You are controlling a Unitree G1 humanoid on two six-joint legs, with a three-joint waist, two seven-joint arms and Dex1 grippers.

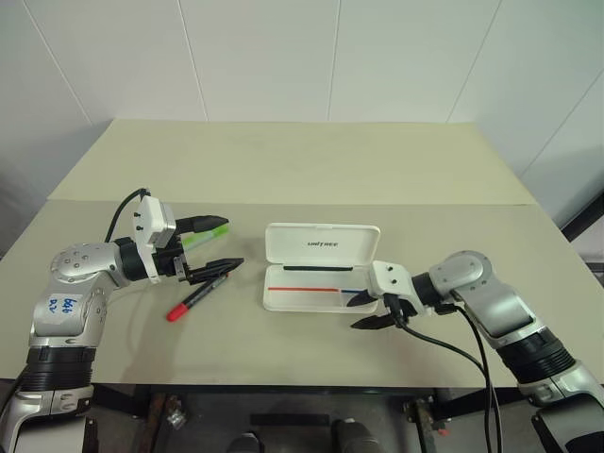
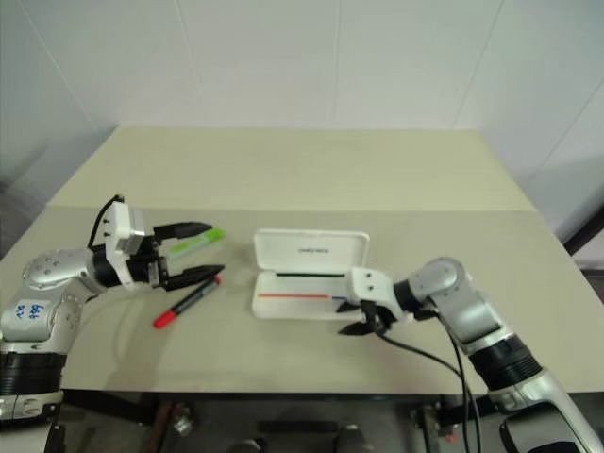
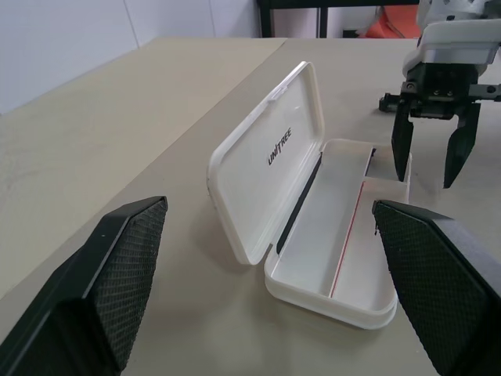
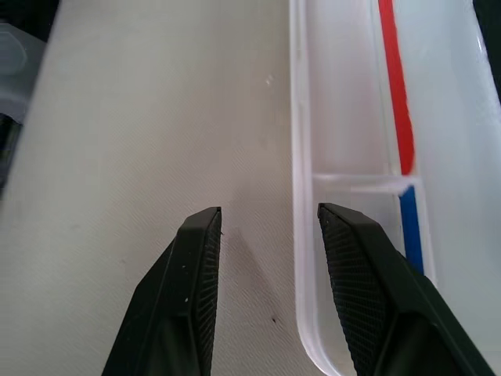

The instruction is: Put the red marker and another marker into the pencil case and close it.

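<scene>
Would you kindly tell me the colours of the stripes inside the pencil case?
Red and blue; the right wrist view shows the pencil case best.

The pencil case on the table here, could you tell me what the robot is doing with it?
The case lies open, with no marker in it yet. The red marker and green highlighter lie on the table by the open, empty left end effector. The right end effector, open and empty, hovers at the case's near corner.
</scene>
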